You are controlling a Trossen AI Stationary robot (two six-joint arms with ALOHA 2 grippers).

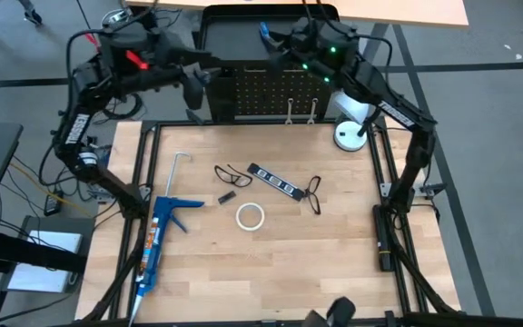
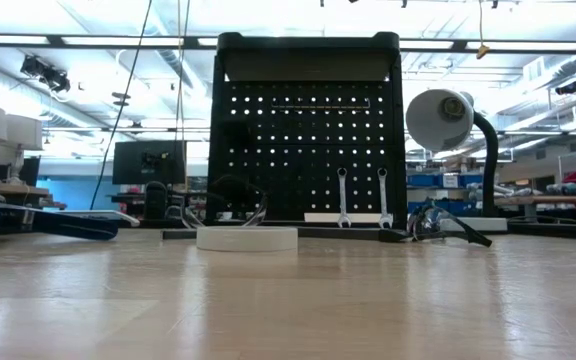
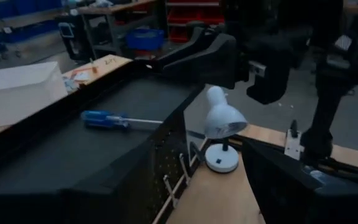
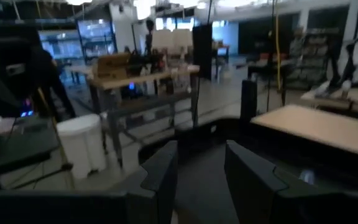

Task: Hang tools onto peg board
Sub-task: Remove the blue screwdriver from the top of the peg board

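The peg board [image 1: 271, 95] stands upright at the table's far edge. Two silver wrenches [image 2: 342, 198] [image 2: 382, 198] hang on it by their upper ends. A blue-handled screwdriver [image 3: 110, 119] lies flat on the board's top shelf [image 1: 243, 27]. On the table lie a white tape ring [image 1: 250, 216], two pairs of black-framed glasses and a black strip with white marks [image 1: 272, 180]. My left gripper [image 1: 196, 89] hangs open beside the board's left end. My right gripper [image 4: 197, 155] is open, level above the top shelf near the screwdriver, with nothing between its fingers.
A white desk lamp [image 1: 352, 123] stands at the board's right end, under my right arm. A blue caulking gun [image 1: 157, 241] and a thin metal hook rod [image 1: 178, 173] lie at the table's left. A small black piece [image 1: 227, 197] lies near the tape ring.
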